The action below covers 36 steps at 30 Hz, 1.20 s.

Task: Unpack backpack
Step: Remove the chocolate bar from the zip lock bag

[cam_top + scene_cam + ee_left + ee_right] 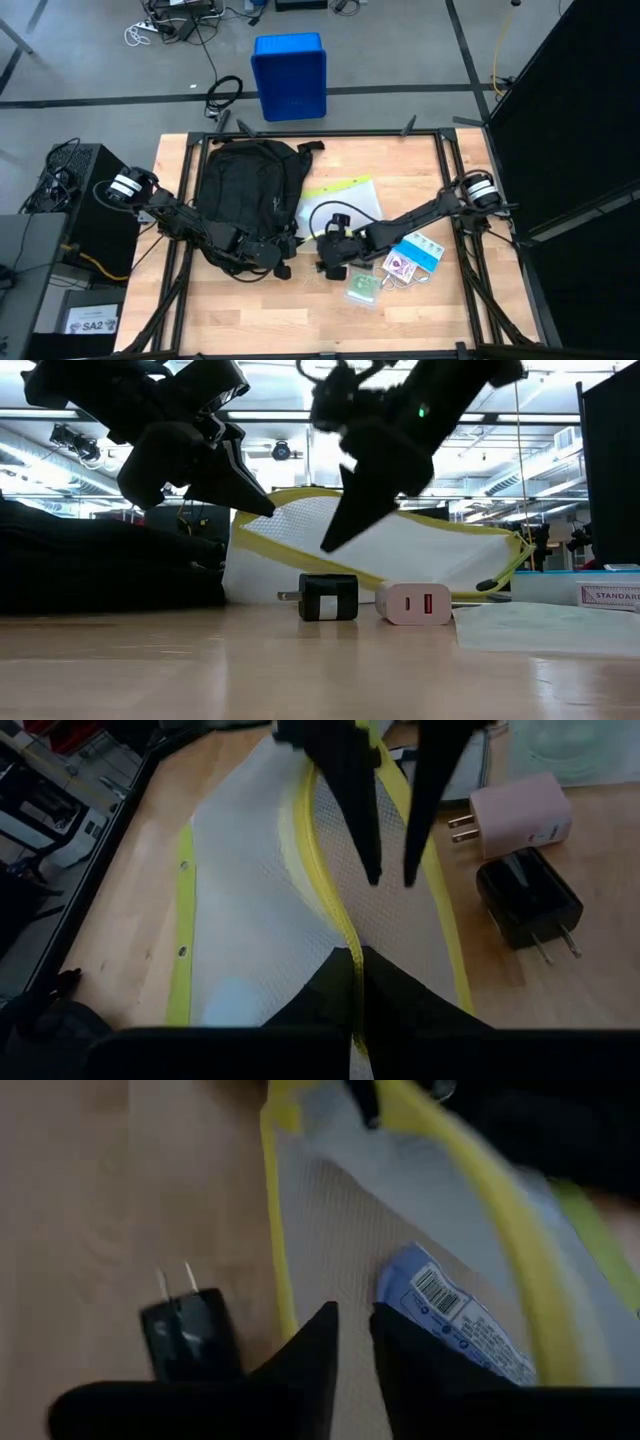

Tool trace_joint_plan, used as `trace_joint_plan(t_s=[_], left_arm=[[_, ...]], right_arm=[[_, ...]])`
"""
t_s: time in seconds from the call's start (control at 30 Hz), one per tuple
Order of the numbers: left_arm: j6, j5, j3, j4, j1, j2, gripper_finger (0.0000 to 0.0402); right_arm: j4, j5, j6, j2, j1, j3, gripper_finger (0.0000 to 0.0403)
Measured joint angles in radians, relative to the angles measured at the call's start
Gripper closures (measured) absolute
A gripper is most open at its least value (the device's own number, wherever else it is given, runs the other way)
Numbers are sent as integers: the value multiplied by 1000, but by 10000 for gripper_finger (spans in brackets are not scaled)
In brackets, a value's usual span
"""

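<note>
The black backpack [245, 185] lies on the table's left half. Beside it, a white mesh pouch with yellow trim [340, 200] rests with its lower side on the table [400, 575]. My left gripper [357, 965] is shut on the pouch's yellow edge. My right gripper [355, 1330] hovers just over the pouch's mesh, fingers pointing steeply down, open by a narrow gap with nothing between them. A blue-and-white barcoded packet [450, 1320] lies at the pouch; whether in it or on it I cannot tell. My left gripper pinches the pouch's yellow zip edge [345, 935] between its two fingers. The fingers come slanting down from the backpack's side. That edge is held raised [268, 508] while the pouch's lower side stays on the table. Whether my right gripper touches the mesh I cannot tell.
A black charger [328, 597] and a pink charger [415, 603] lie on the table in front of the pouch. A blue packet [420, 250], a pink card [400, 268] and a clear bag [362, 288] lie to the right. A blue crate [290, 75] stands beyond the table.
</note>
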Motion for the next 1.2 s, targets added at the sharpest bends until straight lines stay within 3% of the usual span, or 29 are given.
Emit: trace_joint_plan(t_s=[0.23,0.33,0.63,0.77,1.0,1.2], left_arm=[[3,0,0,0,0,0,402],[3,0,0,0,0,0,402],[3,1,0,-6,0,0,402],[3,1,0,-7,0,0,402],[0,1,0,-7,0,0,402],[0,2,0,-8,0,0,402]], right_arm=[[6,0,-45,11,-73,0,242],[11,-62,-58,19,-112,1,213],[20,-134,-54,114,-163,5,187],[12,-129,-42,114,-162,5,222],[-17,-120,-27,83,-157,0,386],[-47,-30,25,67,-143,-1,401]])
